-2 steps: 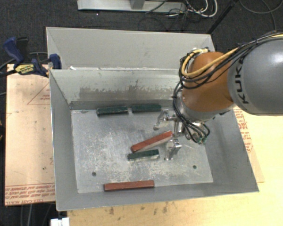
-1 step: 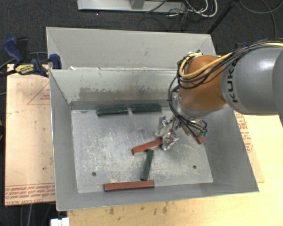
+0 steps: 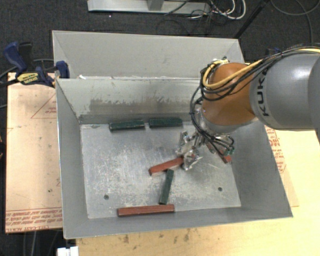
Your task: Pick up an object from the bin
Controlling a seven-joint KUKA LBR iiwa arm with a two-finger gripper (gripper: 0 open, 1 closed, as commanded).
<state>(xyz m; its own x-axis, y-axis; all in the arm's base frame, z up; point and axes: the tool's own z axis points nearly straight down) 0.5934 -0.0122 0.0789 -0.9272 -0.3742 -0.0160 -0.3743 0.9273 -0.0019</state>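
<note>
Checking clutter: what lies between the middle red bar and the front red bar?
In the camera view, one dark green bar lies between the middle red bar and front red bar.

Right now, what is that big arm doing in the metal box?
A robot arm reaches into the grey metal bin, its jaws low at the right end of a short red-brown flat bar mid-floor. That bar seems to lie on the floor, a dark green bar just beside it.
</note>
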